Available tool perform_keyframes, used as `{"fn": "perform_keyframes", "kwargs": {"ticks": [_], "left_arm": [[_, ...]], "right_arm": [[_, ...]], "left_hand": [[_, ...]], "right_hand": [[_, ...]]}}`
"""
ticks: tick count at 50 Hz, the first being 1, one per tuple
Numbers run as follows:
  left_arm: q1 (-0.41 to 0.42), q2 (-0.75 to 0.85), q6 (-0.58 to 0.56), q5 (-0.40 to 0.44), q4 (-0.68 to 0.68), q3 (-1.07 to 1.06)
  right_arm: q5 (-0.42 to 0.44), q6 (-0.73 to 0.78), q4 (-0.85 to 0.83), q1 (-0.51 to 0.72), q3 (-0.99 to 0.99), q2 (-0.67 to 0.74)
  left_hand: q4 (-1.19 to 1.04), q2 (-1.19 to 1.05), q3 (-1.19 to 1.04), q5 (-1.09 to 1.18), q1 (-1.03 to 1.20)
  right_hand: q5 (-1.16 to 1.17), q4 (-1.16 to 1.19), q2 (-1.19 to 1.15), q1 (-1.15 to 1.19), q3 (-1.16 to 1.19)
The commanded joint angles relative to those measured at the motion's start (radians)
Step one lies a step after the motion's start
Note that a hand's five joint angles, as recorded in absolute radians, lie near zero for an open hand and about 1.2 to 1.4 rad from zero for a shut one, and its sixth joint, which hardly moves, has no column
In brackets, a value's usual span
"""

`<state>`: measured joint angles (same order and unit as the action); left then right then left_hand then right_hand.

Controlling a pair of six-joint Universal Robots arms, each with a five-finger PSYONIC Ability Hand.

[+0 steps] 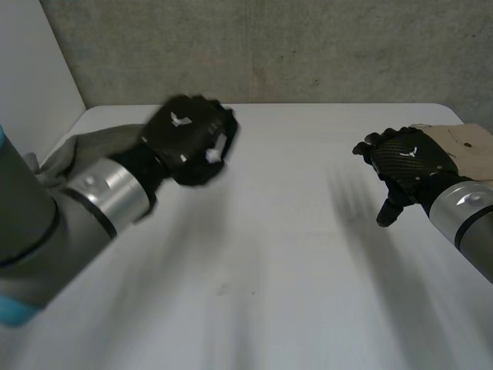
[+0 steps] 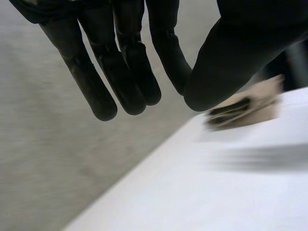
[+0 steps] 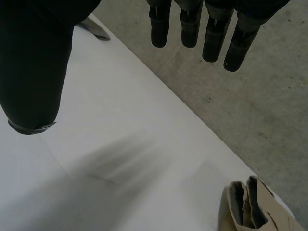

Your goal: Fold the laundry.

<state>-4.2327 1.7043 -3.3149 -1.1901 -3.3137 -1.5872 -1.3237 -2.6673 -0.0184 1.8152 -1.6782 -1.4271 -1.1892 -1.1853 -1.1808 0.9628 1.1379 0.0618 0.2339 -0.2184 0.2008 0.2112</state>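
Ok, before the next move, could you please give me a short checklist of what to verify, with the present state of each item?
1. Left hand free: ok, fingers straight, holding nothing.
2. Right hand free: ok, fingers straight, holding nothing.
3. Grey-green crumpled cloth probably within the left hand's reach: ok, it lies at the table's edge, partly under the left arm.
4. Beige folded cloth out of the way: ok, at the far corner, just behind the right hand.
5. Middle of the white table free for folding: ok, bare.
6. Which edge of the grey-green cloth to take: cannot tell, the arm hides much of it.
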Motion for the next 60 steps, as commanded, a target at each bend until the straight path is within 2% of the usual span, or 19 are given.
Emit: {"fn": "perform_keyframes", "kwargs": {"ticks": [1,2,3,6,9,13,17,22,27,37,41,45,46,47,49,52,56,60], "left_arm": [[0.016,0.09,-0.073,-0.162,0.02,0.044],[-0.001,0.107,-0.098,-0.201,0.019,0.062],[-0.053,0.141,-0.157,-0.271,0.02,0.1],[-0.142,0.193,-0.244,-0.33,0.017,0.139],[-0.289,0.311,-0.371,-0.287,0.017,0.203],[-0.41,0.434,-0.477,-0.179,0.025,0.288],[-0.498,0.538,-0.535,-0.137,0.02,0.355],[-0.587,0.638,-0.603,-0.132,0.028,0.449],[-0.644,0.725,-0.751,-0.138,0.029,0.519],[-0.662,0.83,-0.792,-0.157,0.048,0.608],[-0.661,0.857,-0.792,-0.154,0.078,0.642],[-0.658,0.873,-0.792,-0.155,0.094,0.664],[-0.653,0.871,-0.79,-0.161,0.091,0.664],[-0.649,0.868,-0.788,-0.166,0.088,0.662],[-0.641,0.861,-0.785,-0.174,0.065,0.656],[-0.604,0.799,-0.762,-0.244,-0.049,0.607],[-0.54,0.652,-0.671,-0.275,-0.173,0.481],[-0.436,0.471,-0.461,-0.276,-0.195,0.405]], "right_arm": [[0.02,0.0,0.0,-0.014,-0.014,0.002],[0.027,0.0,0.0,-0.014,-0.018,0.002],[0.031,0.0,0.0,-0.014,-0.021,0.002],[0.038,0.0,-0.002,-0.016,-0.031,0.002],[0.041,-0.002,-0.002,-0.016,-0.034,0.002],[0.043,0.0,-0.003,-0.014,-0.043,0.008],[0.043,0.0,-0.02,-0.013,-0.055,0.019],[0.043,0.004,-0.043,-0.013,-0.069,0.036],[0.044,0.007,-0.051,-0.013,-0.075,0.048],[0.044,0.007,-0.067,-0.014,-0.074,0.074],[0.046,0.007,-0.069,-0.016,-0.075,0.077],[0.046,0.007,-0.069,-0.017,-0.075,0.079],[0.046,0.007,-0.069,-0.017,-0.074,0.079],[0.046,0.007,-0.069,-0.017,-0.074,0.079],[0.044,0.009,-0.069,-0.019,-0.072,0.08],[0.044,0.007,-0.069,-0.019,-0.072,0.079],[0.046,0.007,-0.069,-0.028,-0.072,0.077],[0.044,0.007,-0.069,-0.03,-0.066,0.077]], "left_hand": [[1.015,1.011,1.006,-0.963,-0.963],[1.015,1.011,1.006,-0.963,-0.963],[1.015,1.011,1.006,-0.963,-0.963],[1.015,1.011,1.006,-0.963,-0.963],[1.014,1.01,1.006,-0.962,-0.963],[1.011,1.007,1.003,-0.959,-0.96],[1.011,1.007,1.003,-0.959,-0.96],[1.011,1.007,1.003,-0.959,-0.96],[1.011,1.007,1.003,-0.959,-0.96],[0.955,0.951,0.947,-0.903,-0.904],[0.791,0.787,0.783,-0.739,-0.74],[0.334,0.33,0.325,-0.282,-0.283],[0.016,0.012,0.008,0.036,0.035],[-0.191,-0.195,-0.199,0.243,0.242],[-0.207,-0.211,-0.215,0.259,0.258],[-0.207,-0.211,-0.215,0.259,0.258],[-0.207,-0.211,-0.215,0.259,0.258],[-0.207,-0.211,-0.215,0.259,0.258]], "right_hand": [[-0.062,-0.059,0.044,-0.026,-0.037],[-0.062,-0.059,0.044,-0.026,-0.037],[-0.062,-0.059,0.044,-0.026,-0.037],[-0.062,-0.059,0.044,-0.026,-0.037],[-0.062,-0.059,0.044,-0.026,-0.037],[-0.062,-0.059,0.044,-0.026,-0.037],[-0.062,-0.059,0.044,-0.026,-0.037],[-0.062,-0.059,0.044,-0.026,-0.037],[-0.062,-0.059,0.044,-0.026,-0.037],[-0.062,-0.059,0.044,-0.026,-0.037],[-0.062,-0.059,0.044,-0.026,-0.037],[-0.062,-0.059,0.044,-0.026,-0.037],[-0.062,-0.059,0.044,-0.026,-0.037],[-0.062,-0.059,0.044,-0.026,-0.037],[-0.062,-0.059,0.044,-0.026,-0.037],[-0.062,-0.059,0.044,-0.026,-0.037],[-0.062,-0.059,0.044,-0.026,-0.037],[-0.062,-0.059,0.044,-0.026,-0.037]]}}
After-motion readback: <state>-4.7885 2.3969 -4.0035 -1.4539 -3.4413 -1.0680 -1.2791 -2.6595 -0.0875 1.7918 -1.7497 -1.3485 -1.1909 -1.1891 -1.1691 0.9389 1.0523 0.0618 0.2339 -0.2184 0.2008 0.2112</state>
